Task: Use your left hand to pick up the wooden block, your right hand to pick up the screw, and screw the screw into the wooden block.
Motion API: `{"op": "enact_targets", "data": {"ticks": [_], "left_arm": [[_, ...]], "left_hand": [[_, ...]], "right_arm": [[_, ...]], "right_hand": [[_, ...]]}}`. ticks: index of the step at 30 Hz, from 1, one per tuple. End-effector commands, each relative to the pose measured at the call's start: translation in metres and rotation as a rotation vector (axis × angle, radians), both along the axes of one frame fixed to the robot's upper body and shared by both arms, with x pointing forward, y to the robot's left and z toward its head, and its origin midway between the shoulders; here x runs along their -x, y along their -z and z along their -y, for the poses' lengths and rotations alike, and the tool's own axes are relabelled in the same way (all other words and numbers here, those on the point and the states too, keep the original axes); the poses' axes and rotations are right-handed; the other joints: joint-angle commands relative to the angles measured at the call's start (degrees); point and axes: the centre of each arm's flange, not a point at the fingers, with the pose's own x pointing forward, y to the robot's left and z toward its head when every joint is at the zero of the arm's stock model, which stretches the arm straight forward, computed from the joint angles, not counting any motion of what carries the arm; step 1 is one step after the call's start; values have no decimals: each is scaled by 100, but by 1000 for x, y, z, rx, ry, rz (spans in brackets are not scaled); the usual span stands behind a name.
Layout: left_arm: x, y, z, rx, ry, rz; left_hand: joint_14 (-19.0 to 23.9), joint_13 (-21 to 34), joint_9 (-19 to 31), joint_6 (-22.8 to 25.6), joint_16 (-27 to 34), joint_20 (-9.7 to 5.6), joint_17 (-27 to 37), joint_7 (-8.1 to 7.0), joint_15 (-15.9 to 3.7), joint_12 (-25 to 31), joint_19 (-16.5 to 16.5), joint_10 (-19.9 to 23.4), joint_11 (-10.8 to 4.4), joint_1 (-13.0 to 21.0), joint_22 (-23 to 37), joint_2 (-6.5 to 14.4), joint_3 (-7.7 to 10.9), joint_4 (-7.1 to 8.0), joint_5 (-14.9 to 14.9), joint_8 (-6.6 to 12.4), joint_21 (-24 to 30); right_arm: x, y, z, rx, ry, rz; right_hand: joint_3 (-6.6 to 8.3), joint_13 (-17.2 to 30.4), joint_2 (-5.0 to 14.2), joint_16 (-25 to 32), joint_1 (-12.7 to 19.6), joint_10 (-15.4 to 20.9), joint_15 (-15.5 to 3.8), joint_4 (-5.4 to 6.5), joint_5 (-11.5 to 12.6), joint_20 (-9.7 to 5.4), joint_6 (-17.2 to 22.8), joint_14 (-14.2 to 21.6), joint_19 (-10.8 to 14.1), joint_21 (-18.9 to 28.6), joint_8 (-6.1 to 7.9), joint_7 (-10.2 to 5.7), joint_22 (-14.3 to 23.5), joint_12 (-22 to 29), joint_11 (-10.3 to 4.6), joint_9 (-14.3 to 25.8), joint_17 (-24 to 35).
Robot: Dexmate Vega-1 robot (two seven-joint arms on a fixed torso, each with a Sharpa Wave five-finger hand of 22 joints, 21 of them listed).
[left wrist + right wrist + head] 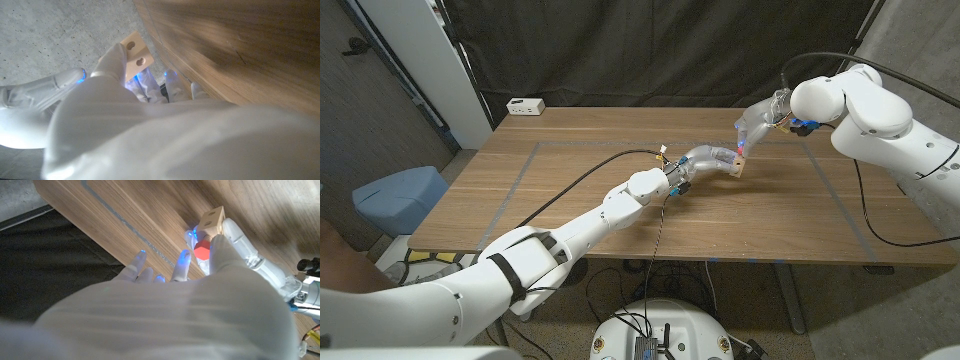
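Above the table (570, 170), my left robot hand (705, 160) grips the wooden block (737, 163); my right robot hand (757, 125) pinches the red-headed screw (202, 251) against it, other fingers spread.

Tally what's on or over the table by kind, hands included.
Robot hands: 2, left hand and right hand
Wooden block: 1
Red-headed screw: 1
White power strip: 1
Total: 5
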Motion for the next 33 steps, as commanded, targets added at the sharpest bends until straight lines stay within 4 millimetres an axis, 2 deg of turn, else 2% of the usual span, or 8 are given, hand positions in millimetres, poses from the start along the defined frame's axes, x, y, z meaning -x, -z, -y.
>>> {"op": "enact_targets", "data": {"ticks": [1, 17, 33], "left_arm": [[0, 0, 0, -1, 2, 0], [-1, 1, -2, 0, 1, -5], [-3, 1, -4, -1, -1, -10]], "left_hand": [[24, 12, 99, 285, 10, 2, 19, -31, -434, 62, 24, 41, 5, -101, 31, 183, 136, 69, 38, 39, 40], [23, 11, 99, 284, 10, 4, 20, -21, -432, 60, 26, 34, 5, -104, 32, 188, 137, 73, 38, 34, 40], [31, 10, 100, 287, 7, 5, 17, -19, -431, 64, 26, 43, 6, -123, 32, 194, 144, 83, 42, 31, 40]], "right_arm": [[-2, 0, 0, -5, -4, 13], [-4, 2, -2, -8, -10, 21], [-5, 2, -3, -12, -11, 28]], "right_hand": [[62, 28, 51, 42, -8, 104, -177, -14, -4, -43, 128, 91, 63, 29, 64, -9, 21, 53, -14, 18, 34], [160, 23, 99, 76, 93, 305, -233, -50, -1, -94, 589, 209, 155, 49, 272, 27, 19, 102, -67, 30, 31], [212, 20, 146, 102, 122, 461, -274, -38, -8, -135, 862, 288, 224, 57, 429, 32, 18, 129, -124, 77, 39]]}}
